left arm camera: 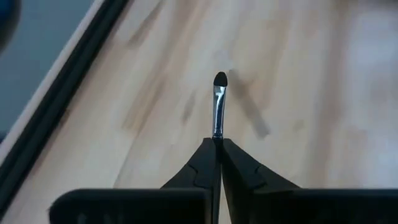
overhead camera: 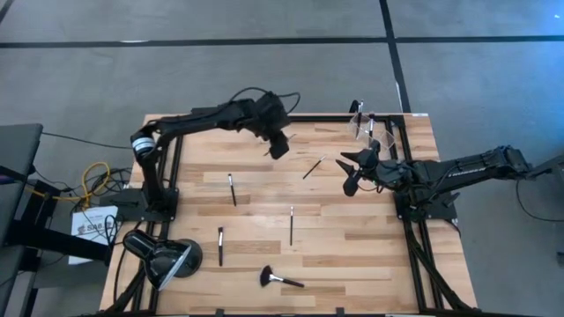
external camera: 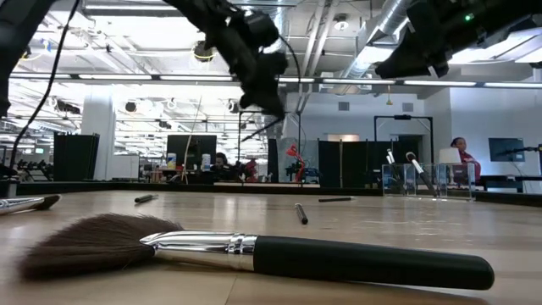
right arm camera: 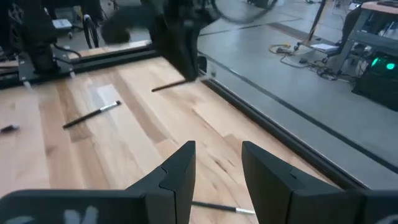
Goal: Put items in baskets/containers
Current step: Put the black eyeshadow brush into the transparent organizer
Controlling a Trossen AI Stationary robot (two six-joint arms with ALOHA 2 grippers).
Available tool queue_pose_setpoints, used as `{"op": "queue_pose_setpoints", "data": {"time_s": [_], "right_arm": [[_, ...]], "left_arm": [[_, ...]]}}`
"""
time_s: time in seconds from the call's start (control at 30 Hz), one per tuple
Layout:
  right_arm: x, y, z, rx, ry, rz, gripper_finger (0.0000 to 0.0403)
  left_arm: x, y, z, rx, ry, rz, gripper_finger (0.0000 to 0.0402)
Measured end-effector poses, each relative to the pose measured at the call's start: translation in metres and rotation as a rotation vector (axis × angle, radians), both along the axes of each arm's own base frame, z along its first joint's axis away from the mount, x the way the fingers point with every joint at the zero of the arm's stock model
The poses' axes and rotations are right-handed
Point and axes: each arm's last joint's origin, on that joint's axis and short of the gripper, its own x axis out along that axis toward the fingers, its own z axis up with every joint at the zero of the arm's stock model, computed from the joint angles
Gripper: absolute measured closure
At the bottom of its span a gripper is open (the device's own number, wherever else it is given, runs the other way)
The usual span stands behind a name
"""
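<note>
My left gripper [overhead camera: 278, 143] hangs above the far middle of the table, shut on a thin brush [left arm camera: 218, 106] whose bristle tip [left arm camera: 220, 79] sticks out to one side of the fingers. My right gripper [right arm camera: 217, 167] is open, above the table's right part, left of the clear holder [overhead camera: 365, 124]. The holder stands near the far right corner with a few brushes [external camera: 413, 165] upright in it. Several thin brushes lie flat on the wood [overhead camera: 232, 188] [overhead camera: 313, 167] [overhead camera: 292, 225] [overhead camera: 220, 246]. The big fluffy brush [overhead camera: 280, 280] lies near the near edge. One thin brush [right arm camera: 222, 208] lies below my right gripper's fingers. My left gripper pinches the thin brush between its two fingers on the handle just behind the metal ferrule [left arm camera: 217, 127]. The brush lies across the fingers, its bristle end out to one side. It is lifted clear of the table and slants down below the gripper [external camera: 258, 127].
A black dome-shaped lamp [overhead camera: 164, 255] sits at the near left corner. Black frame rails run along the table's left and right edges [overhead camera: 414, 238]. Bare wood lies between the scattered brushes mid-table. People and desks show in the room beyond.
</note>
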Motion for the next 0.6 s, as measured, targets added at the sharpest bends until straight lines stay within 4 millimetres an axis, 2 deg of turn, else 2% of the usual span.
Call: {"op": "queue_pose_setpoints", "data": {"time_s": [0.13,0.2,0.4,0.6], "right_arm": [[0.000,0.001,-0.001,0.011,0.006,0.025,0.0282],[0.001,0.001,-0.001,0.017,0.009,0.040,0.0282],[0.006,0.002,-0.006,0.019,0.033,0.049,0.0282],[0.023,0.004,-0.012,0.025,0.026,0.118,0.0270]], "left_arm": [[0.005,-0.009,0.023,-0.018,-0.178,-0.100,0.0389],[0.010,-0.013,0.026,-0.026,-0.246,-0.149,0.0390],[0.018,-0.024,-0.007,-0.023,-0.449,-0.253,0.0390],[0.005,-0.023,-0.038,-0.044,-0.683,-0.305,0.0390]]}}
